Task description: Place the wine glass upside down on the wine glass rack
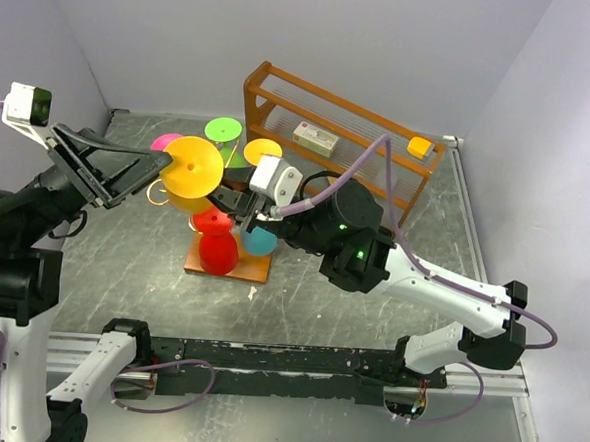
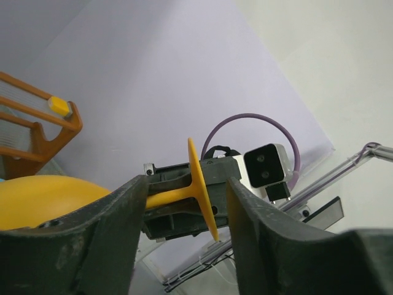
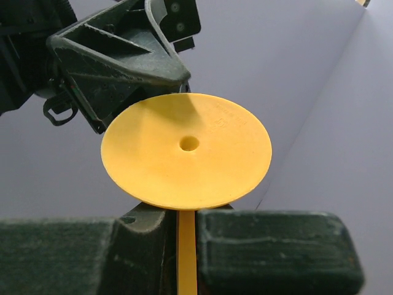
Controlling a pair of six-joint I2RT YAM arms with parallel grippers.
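Wine glass [image 1: 190,167], of yellow plastic, is held in the air at the upper left part of the rack in the overhead view. Its round foot [image 3: 187,160] is turned upward and its bowl [image 2: 43,200] is below.

At the far left, the left gripper [image 1: 154,170] is pointed at it with its fingers [image 2: 92,239] spread wide. The foot is seen edge-on in the gap between them, and whether they touch the glass cannot be told.

The wine glass rack [image 1: 256,271] is stood at mid-table on its flat wooden base. Other glasses are hung on it upside down: a pink glass [image 1: 165,142], a green glass [image 1: 223,129], a second yellow glass [image 1: 262,151], a red glass [image 1: 216,251] and a blue glass [image 1: 260,242].

On the right, the right gripper [image 1: 222,196] is set under the foot. Its fingers [image 3: 276,246] are pressed onto the thin stem [image 3: 186,258], by which the wine glass is carried.

Farther back and to the right, a brown wooden shelf [image 1: 250,103] is set near the wall, with a small box [image 1: 315,137] and a yellow block [image 1: 419,145] laid on it.
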